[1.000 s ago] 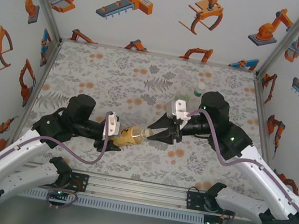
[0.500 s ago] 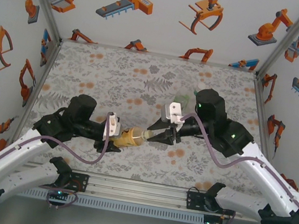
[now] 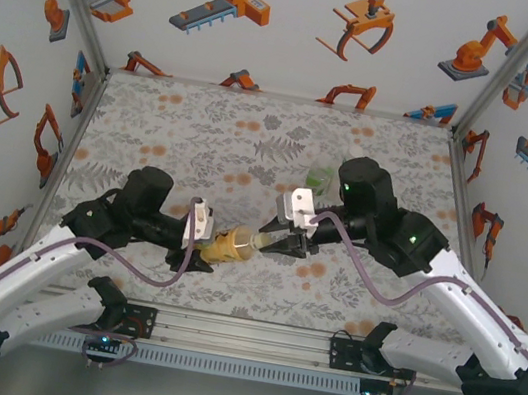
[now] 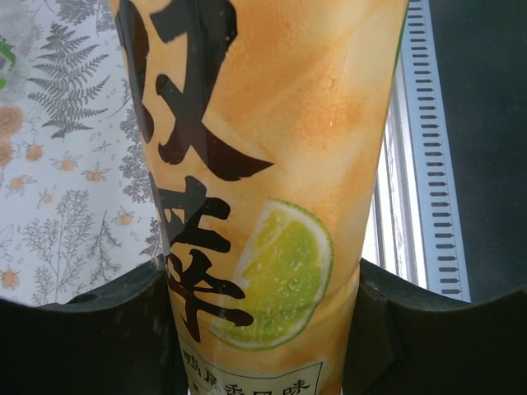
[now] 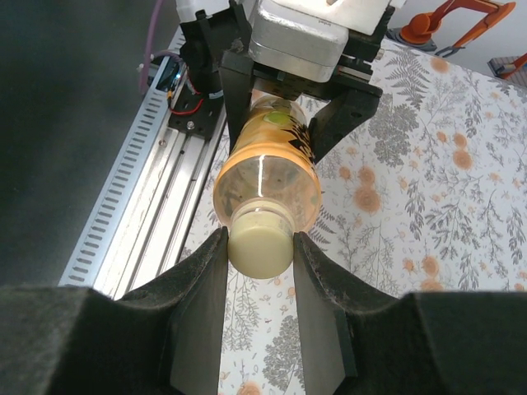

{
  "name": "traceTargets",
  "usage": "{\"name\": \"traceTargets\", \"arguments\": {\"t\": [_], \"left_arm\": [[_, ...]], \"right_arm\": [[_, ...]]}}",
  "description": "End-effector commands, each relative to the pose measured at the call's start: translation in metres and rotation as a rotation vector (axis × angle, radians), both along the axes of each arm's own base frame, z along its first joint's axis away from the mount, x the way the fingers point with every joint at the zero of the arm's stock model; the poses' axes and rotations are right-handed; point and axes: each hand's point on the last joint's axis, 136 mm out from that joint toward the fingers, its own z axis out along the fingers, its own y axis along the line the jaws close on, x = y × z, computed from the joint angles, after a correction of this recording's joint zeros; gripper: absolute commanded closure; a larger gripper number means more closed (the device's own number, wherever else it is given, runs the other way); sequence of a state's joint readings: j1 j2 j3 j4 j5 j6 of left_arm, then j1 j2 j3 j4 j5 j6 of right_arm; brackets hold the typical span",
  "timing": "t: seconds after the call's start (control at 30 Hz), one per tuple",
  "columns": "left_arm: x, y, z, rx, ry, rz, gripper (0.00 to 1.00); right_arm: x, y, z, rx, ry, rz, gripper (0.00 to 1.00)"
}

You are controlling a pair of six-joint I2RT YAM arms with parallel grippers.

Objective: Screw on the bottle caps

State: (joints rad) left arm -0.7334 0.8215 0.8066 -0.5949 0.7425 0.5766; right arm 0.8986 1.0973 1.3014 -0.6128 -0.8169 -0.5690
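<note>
My right gripper (image 5: 261, 251) is nearly closed, its two dark fingers (image 5: 204, 288) pressed against opposite sides of a cream-white cap (image 5: 261, 240). The cap sits on the neck of the amber bottle (image 5: 268, 169), and I cannot tell how far down the thread it is. From the overhead camera the right gripper (image 3: 271, 243) meets the bottle's mouth near the middle of the table, towards the front.

My left gripper (image 4: 262, 280) is clamped around the body of the same amber bottle (image 4: 272, 164). Its fingers (image 4: 99, 329) grip the orange label on both sides, just beside the printed lime slice. In the right wrist view the left gripper (image 5: 284, 103) shows as a black jaw under a white housing, holding the bottle's far end.

The amber bottle (image 3: 232, 244) is held on its side between my two arms, its base towards the left gripper (image 3: 204, 240) and its neck pointing at the right one. It looks lifted off the surface rather than resting on it.

Further out, a green bottle (image 3: 320, 178) stands on the floral table (image 3: 193, 135) just beside my right arm, behind the grippers. The slotted metal rail (image 5: 136, 218) runs along the table's near edge below the bottle.
</note>
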Motion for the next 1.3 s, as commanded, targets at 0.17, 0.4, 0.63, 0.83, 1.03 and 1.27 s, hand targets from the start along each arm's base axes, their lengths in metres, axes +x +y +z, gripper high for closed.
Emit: {"name": "traceTargets", "arguments": {"t": [0.17, 0.4, 0.63, 0.83, 1.03, 1.27], "left_arm": [[-0.003, -0.009, 0.041, -0.129, -0.059, -0.039, 1.0], [0.006, -0.009, 0.052, -0.164, -0.121, 0.008, 1.0], [0.024, -0.016, 0.059, -0.174, -0.164, 0.057, 1.0], [0.047, -0.022, 0.066, -0.185, -0.209, 0.134, 1.0], [0.071, -0.03, 0.075, -0.21, -0.251, 0.224, 1.0], [0.093, -0.036, 0.08, -0.211, -0.281, 0.319, 1.0]], "right_arm": [[-0.008, 0.001, -0.003, -0.023, 0.064, 0.001, 1.0], [0.008, 0.009, 0.002, 0.017, 0.272, -0.153, 1.0], [0.048, 0.01, -0.002, 0.04, 0.529, -0.463, 1.0], [0.093, 0.0, -0.021, 0.053, 0.82, -0.829, 1.0], [0.115, -0.001, -0.044, 0.066, 1.128, -1.047, 1.0], [0.142, -0.009, -0.05, 0.147, 1.198, -1.225, 1.0]]}}
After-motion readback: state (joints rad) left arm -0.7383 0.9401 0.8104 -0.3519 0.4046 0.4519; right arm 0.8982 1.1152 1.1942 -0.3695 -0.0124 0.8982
